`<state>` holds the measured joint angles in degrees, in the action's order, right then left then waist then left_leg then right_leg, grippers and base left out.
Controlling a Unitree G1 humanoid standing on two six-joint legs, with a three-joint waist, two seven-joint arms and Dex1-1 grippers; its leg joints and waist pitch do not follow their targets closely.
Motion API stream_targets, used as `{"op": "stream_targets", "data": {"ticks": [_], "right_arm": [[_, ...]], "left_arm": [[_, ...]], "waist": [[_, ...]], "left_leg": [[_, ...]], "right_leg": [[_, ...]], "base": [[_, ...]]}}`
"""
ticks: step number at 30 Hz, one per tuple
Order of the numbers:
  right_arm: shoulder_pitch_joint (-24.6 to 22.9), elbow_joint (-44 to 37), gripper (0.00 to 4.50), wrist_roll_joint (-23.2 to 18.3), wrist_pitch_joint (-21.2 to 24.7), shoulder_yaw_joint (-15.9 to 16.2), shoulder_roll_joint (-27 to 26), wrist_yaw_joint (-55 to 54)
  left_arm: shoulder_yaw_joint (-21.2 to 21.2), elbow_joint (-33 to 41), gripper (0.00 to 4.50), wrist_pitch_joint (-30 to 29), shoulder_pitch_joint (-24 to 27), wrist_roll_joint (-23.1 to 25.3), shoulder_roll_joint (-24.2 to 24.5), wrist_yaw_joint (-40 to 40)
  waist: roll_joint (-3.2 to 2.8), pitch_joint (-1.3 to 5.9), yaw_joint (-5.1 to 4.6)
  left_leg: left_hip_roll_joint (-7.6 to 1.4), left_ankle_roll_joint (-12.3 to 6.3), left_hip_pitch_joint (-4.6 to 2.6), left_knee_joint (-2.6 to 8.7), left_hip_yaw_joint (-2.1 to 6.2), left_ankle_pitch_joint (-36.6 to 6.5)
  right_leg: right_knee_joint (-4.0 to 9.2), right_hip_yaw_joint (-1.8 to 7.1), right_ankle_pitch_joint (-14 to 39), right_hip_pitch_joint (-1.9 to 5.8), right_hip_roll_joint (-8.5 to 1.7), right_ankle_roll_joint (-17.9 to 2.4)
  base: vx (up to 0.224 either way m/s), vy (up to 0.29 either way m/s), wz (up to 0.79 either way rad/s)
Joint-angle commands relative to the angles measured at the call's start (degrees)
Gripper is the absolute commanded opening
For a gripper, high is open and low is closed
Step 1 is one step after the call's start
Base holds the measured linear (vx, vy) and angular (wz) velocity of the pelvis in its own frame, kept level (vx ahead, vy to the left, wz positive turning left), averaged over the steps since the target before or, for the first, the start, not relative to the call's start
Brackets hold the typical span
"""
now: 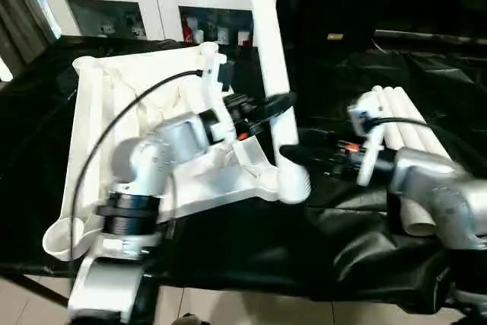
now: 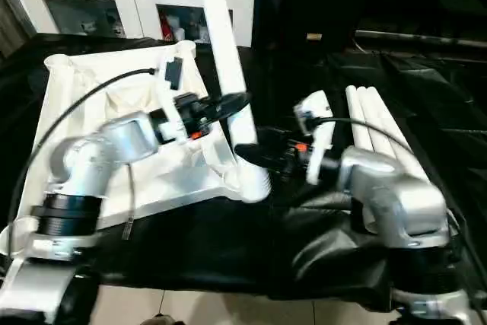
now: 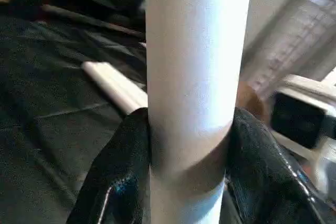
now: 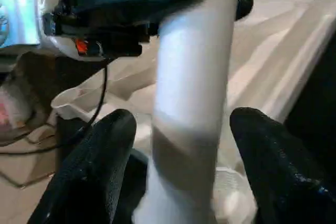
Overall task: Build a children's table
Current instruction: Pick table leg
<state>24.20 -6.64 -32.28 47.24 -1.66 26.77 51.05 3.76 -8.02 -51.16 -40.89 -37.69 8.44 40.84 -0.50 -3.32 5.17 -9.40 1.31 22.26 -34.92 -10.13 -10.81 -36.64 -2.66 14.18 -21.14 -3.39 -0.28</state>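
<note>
One leg stands upright in the tabletop corner socket at 5 o'clock; left hand clamps it, right hand spread around it

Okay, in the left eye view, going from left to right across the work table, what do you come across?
The upside-down white table top → the upright leg standing in its near right corner socket, with the left gripper shut on it → the right gripper, open around the leg's base → the spare legs lying together.
</note>
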Motion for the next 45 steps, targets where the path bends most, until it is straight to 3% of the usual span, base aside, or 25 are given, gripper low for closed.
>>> {"op": "stream_targets", "data": {"ticks": [1,4,12,13,22,23,28,29,30,34,36,44,45], "right_arm": [[0.4,-1.1,3.2,-1.1,0.9,0.4,0.9,1.0],[-0.2,-1.3,3.2,-1.5,2.0,1.8,2.0,2.6],[-0.2,-2.1,3.2,-5.0,5.4,2.6,4.1,6.5],[-0.2,-2.1,2.94,-5.3,5.6,2.8,4.2,6.7],[-0.5,-2.1,2.44,-5.1,6.0,4.0,3.8,5.9],[-0.5,-2.1,2.19,-5.0,6.1,3.9,3.6,5.7],[-0.6,-1.0,1.91,-1.7,3.5,4.6,1.3,0.5],[-0.6,-0.9,1.89,-1.1,2.9,4.8,0.9,-0.3],[-0.6,-1.1,1.89,0.0,2.2,5.2,-0.3,-2.5],[-0.2,-1.7,1.89,2.4,1.4,5.9,-3.2,-7.9],[0.0,-1.6,1.88,3.7,0.8,6.1,-4.2,-9.9],[1.9,-0.4,1.88,8.6,-1.3,6.8,-7.5,-18.1],[2.3,-0.1,1.88,9.3,-1.5,6.7,-8.0,-19.4]], "left_arm": [[-1.1,2.8,1.86,-0.8,-0.4,-2.0,0.6,3.0],[-1.6,5.6,1.86,-2.1,0.1,-4.9,1.6,6.8],[-3.8,6.6,1.86,-1.2,0.6,-4.5,2.9,10.5],[-3.7,6.5,1.86,-1.2,0.5,-4.5,2.9,10.5],[-3.3,5.5,1.86,-0.8,0.3,-4.5,2.5,10.2],[-3.2,5.5,1.86,-0.9,0.4,-4.6,2.5,10.2],[-2.9,5.3,1.86,-0.7,1.0,-4.2,1.6,8.4],[-2.5,5.0,1.86,-1.0,1.0,-4.1,1.3,7.3],[-1.1,3.5,2.42,-2.2,0.7,-4.0,0.1,3.8],[-0.3,2.0,2.63,0.4,1.2,-1.7,-1.9,-0.6],[-0.5,1.9,2.99,2.0,1.4,-0.5,-2.8,-2.2],[-2.2,2.7,3.0,5.1,1.5,3.4,-7.2,-9.5],[-1.6,1.6,2.81,5.9,1.0,4.3,-7.7,-11.6]], "waist": [[0.87,4.01,0.23],[0.97,3.91,0.25],[1.12,3.92,0.32],[1.09,3.93,0.33],[1.21,4.0,0.32],[1.18,4.02,0.31],[1.15,4.06,0.3],[0.92,4.06,0.19],[0.92,4.09,0.18],[0.79,4.05,0.21],[0.98,4.05,0.1],[0.84,4.0,-0.05],[0.81,3.98,-0.11]], "left_leg": [[-3.73,-4.21,-1.15,3.35,1.31,0.3],[-3.72,-4.28,-1.11,3.34,1.24,-0.3],[-3.63,-4.12,-1.06,3.34,1.25,-0.2],[-3.68,-4.0,-1.05,3.33,1.26,-0.2],[-3.66,-3.98,-1.07,3.23,1.24,0.2],[-3.67,-3.88,-1.11,3.24,1.24,0.2],[-3.69,-3.61,-1.12,3.24,1.25,0.5],[-3.67,-3.28,-1.07,3.21,1.25,0.3],[-3.68,-3.11,-1.14,3.2,1.26,0.2],[-3.59,-2.44,-1.21,3.24,1.27,0.2],[-3.67,-1.95,-1.17,3.38,1.34,-0.6],[-3.63,-1.64,-1.14,3.41,1.36,-1.2],[-3.68,-1.43,-1.13,3.47,1.4,-1.2]], "right_leg": [[3.63,2.79,-5.4,2.59,-5.16,-15.4],[3.71,2.8,-4.8,2.57,-5.17,-15.6],[3.78,2.84,-3.6,2.7,-5.11,-14.9],[3.75,2.83,-3.7,2.66,-5.15,-14.9],[3.67,2.81,-4.0,2.66,-5.15,-15.2],[3.65,2.79,-3.9,2.64,-5.1,-15.2],[3.58,2.8,-4.2,2.61,-5.16,-15.3],[3.52,2.79,-4.4,2.51,-5.12,-15.3],[3.52,2.81,-4.6,2.58,-5.12,-15.4],[3.66,2.86,-4.7,2.52,-5.0,-15.3],[3.76,2.9,-4.4,2.7,-5.14,-14.8],[3.85,2.99,-4.8,2.8,-5.12,-14.1],[3.79,3.0,-4.9,2.76,-5.03,-13.9]], "base": [[0.0,0.0,0.0],[0.0,0.0,0.0],[0.0,0.0,0.0],[0.0,0.0,0.0],[0.0,0.0,0.0],[0.0,0.0,0.0],[0.0,0.0,0.0],[0.0,0.0,0.0],[0.0,0.0,0.0],[0.0,0.0,0.0],[0.0,0.0,0.0],[0.0,0.0,0.0],[0.0,0.0,0.0]]}}
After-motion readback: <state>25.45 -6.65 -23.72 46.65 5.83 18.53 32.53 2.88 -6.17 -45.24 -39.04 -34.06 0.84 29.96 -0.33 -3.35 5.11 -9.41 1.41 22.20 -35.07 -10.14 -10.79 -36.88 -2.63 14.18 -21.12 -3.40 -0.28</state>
